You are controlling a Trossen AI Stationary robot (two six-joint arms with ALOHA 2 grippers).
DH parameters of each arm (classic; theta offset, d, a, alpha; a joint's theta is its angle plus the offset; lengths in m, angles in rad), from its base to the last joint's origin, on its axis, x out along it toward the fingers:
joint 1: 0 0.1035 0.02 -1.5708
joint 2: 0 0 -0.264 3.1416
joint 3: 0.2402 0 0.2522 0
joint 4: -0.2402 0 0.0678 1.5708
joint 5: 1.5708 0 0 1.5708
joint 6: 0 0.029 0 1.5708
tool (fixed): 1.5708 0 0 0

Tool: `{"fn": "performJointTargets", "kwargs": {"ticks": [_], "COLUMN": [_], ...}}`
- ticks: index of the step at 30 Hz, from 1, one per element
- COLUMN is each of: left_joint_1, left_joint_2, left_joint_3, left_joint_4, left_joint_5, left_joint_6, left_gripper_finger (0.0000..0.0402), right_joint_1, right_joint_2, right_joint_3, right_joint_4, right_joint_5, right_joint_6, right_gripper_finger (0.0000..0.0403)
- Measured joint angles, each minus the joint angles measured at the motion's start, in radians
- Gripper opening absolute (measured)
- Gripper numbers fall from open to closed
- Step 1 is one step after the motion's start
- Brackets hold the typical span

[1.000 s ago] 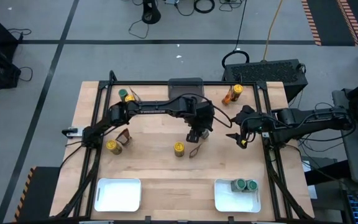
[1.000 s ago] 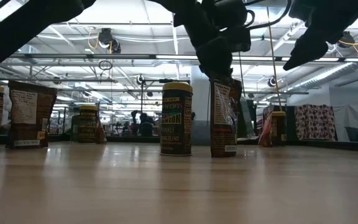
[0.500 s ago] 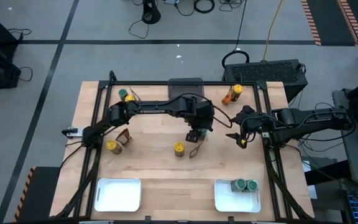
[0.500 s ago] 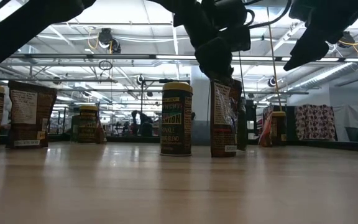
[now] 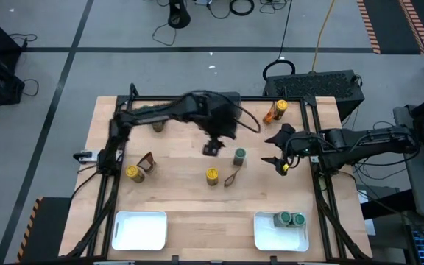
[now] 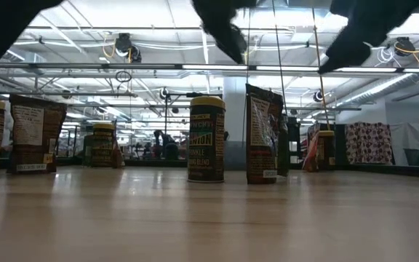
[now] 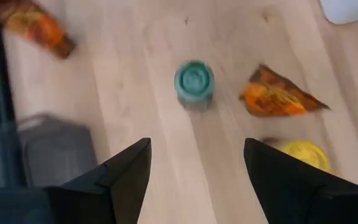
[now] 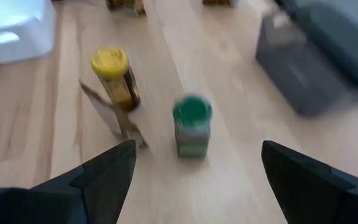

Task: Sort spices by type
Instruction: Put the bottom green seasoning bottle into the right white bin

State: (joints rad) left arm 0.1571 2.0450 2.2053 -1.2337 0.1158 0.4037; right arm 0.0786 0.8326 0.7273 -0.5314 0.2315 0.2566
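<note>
Two spread pincers, left pincer (image 5: 210,149) and right pincer (image 5: 278,163), flank a green-lidded jar (image 5: 239,156), hidden behind a packet (image 6: 262,135) in the low view.

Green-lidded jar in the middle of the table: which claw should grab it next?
Probably the right. The right claw is open and faces the green-lidded jar, and the tray holding green jars is on its side. The left claw is blurred.
</note>
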Motion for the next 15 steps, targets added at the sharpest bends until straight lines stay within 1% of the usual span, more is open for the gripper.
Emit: {"fn": "performJointTargets", "kwargs": {"ticks": [2,4,9,12,13,15], "left_joint_1": [0.008,0.015,0.01,0.003,0.001,-0.001], "left_joint_2": [-0.049,-0.101,-0.228,-0.336,-0.384,-0.496], "left_joint_3": [-0.002,-0.003,-0.015,-0.12,-0.178,-0.331], "left_joint_4": [-0.059,-0.085,-0.111,-0.089,-0.061,0.02], "left_joint_5": [-0.001,-0.003,-0.015,-0.016,-0.016,-0.024], "left_joint_6": [-0.03,-0.059,-0.085,-0.109,-0.119,-0.148], "left_gripper_finger": [0.026,0.026,0.026,0.026,0.026,0.026], "right_joint_1": [-0.001,-0.002,-0.03,-0.06,-0.071,-0.089], "right_joint_2": [0.037,0.081,0.195,0.241,0.254,0.277], "right_joint_3": [0.0,0.0,0.0,0.0,0.0,0.0], "right_joint_4": [0.045,0.093,0.179,0.218,0.223,0.231], "right_joint_5": [-0.002,-0.004,-0.097,-0.101,-0.102,-0.102], "right_joint_6": [-0.044,-0.084,-0.127,-0.122,-0.122,-0.122], "right_gripper_finger": [0.0329,0.0329,0.0329,0.0329,0.0329,0.0329]}}
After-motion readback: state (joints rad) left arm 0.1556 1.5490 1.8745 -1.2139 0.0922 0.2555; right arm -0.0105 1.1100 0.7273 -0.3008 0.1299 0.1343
